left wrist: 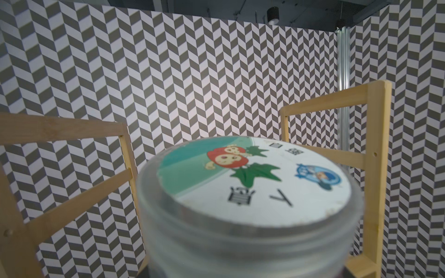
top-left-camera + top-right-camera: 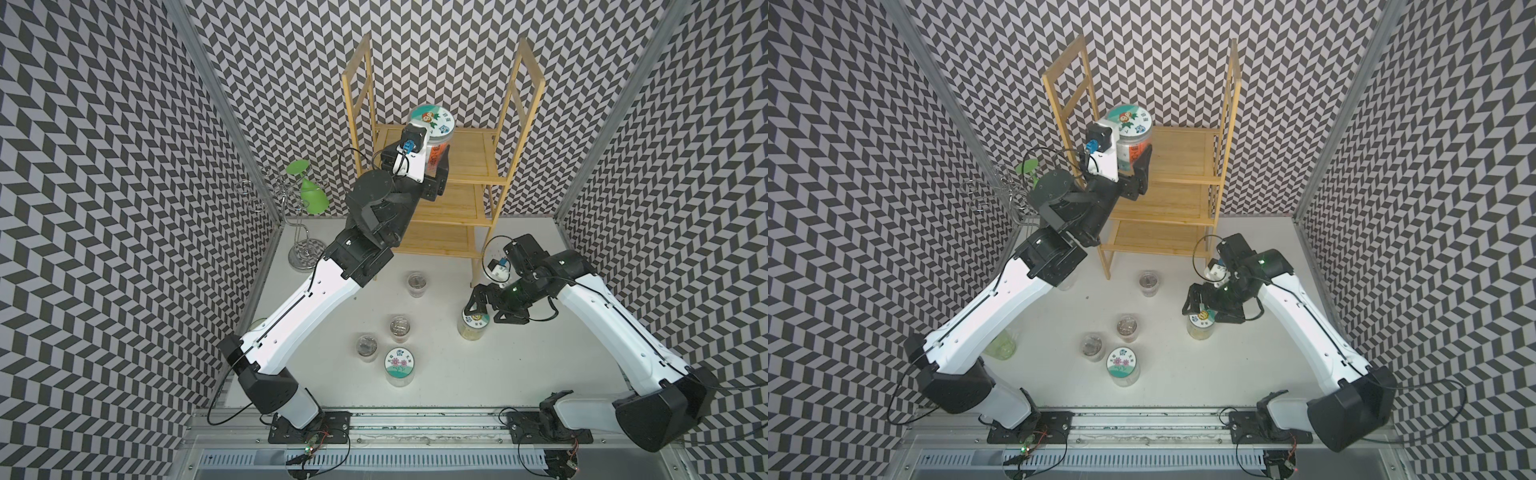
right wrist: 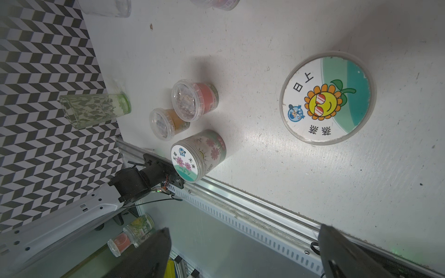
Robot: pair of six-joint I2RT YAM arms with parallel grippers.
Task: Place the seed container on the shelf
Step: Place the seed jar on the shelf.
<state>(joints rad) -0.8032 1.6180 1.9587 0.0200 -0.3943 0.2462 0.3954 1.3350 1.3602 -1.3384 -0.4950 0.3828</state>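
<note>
The seed container (image 2: 436, 120) (image 2: 1129, 120) is a clear jar whose white-and-teal lid shows a red cartoon fruit. My left gripper (image 2: 429, 160) (image 2: 1126, 156) is shut on its body and holds it upright over the left part of the top tier of the bamboo shelf (image 2: 473, 153) (image 2: 1183, 153). Whether its base touches the tier does not show. In the left wrist view the jar's lid (image 1: 252, 178) fills the foreground, the shelf's side frames (image 1: 375, 168) rise either side, and the fingers are hidden. My right gripper (image 2: 492, 311) (image 3: 243, 240) is open.
My right gripper hovers over a sunflower-lid jar (image 2: 473, 328) (image 3: 327, 98) on the table. A flower-lid jar (image 2: 400, 365) and three small lidded cups (image 2: 417, 282) stand mid-table. A wire stand with a hanging green glass (image 2: 311, 191) is at the left wall, and a green tumbler (image 2: 1003, 345) sits under the left arm.
</note>
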